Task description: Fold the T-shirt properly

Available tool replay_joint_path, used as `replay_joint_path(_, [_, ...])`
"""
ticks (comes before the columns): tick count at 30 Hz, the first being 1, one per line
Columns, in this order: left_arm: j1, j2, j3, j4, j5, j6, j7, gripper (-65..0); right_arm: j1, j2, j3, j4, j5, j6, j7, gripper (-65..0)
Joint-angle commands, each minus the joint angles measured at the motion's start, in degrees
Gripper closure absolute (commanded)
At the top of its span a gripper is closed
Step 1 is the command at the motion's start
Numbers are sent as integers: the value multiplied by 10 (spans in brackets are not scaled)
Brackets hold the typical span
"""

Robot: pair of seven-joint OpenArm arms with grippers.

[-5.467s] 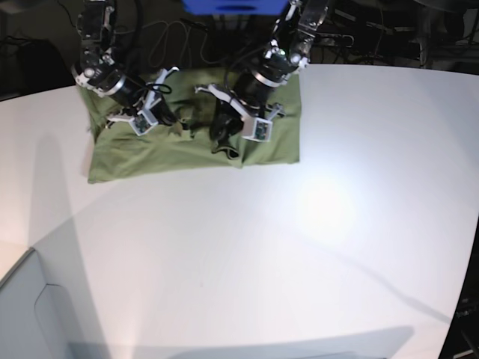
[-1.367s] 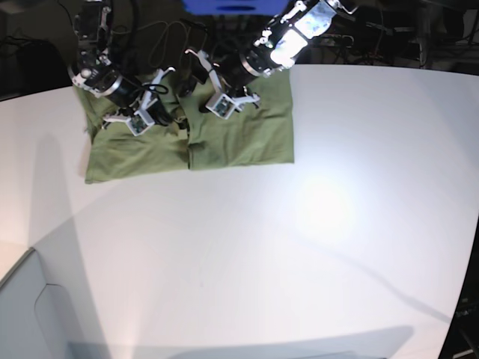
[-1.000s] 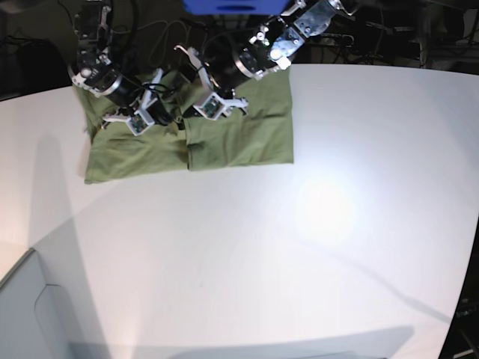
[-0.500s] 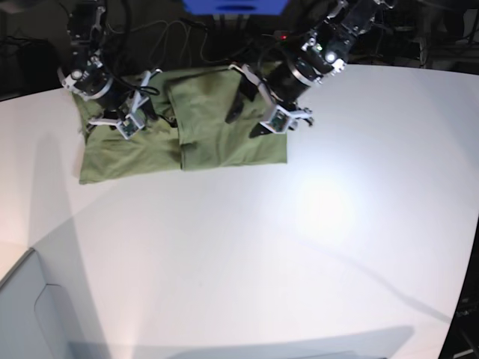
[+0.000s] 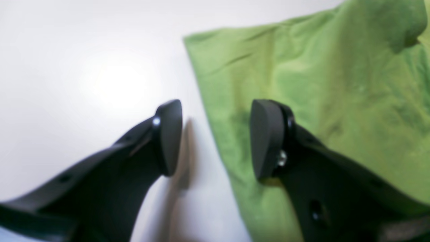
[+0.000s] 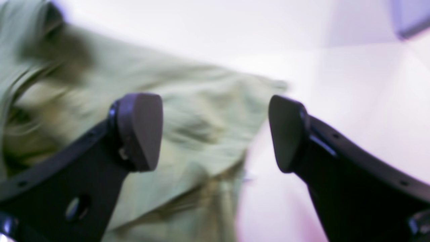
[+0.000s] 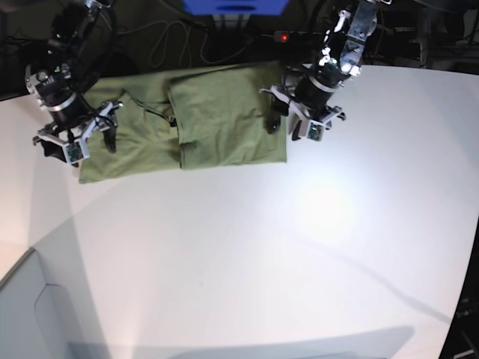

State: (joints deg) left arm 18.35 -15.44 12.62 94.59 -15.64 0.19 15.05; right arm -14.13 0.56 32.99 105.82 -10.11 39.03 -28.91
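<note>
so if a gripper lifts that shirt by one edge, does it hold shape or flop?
Likely flops: the T-shirt lies flat on the table with soft wrinkles and a folded-over layer, so it looks thin and limp. Probably light. A push would likely bunch it rather than slide it whole.

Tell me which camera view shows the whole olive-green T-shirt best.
The base view: the olive-green fabric T-shirt lies complete on the white table, partly folded. The left wrist view shows only one corner and edge; the right wrist view shows a blurred, wrinkled corner.
</note>
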Motion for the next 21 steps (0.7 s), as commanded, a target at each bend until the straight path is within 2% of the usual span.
replay_joint_path(1, [-3,5,-1,3,-2,-1,-15,-309,11,3,14,0,6,10,-7,-488])
replay_joint_path(7, [-4,13,-1,-7,-2,-2,-15,-309,50,-2,63,-51,7,10,-82,-521])
replay_joint_path(21, [2,10,-4,-7,-1,-2,-15,-309,50,-22,68,-111,7,10,-84,-517])
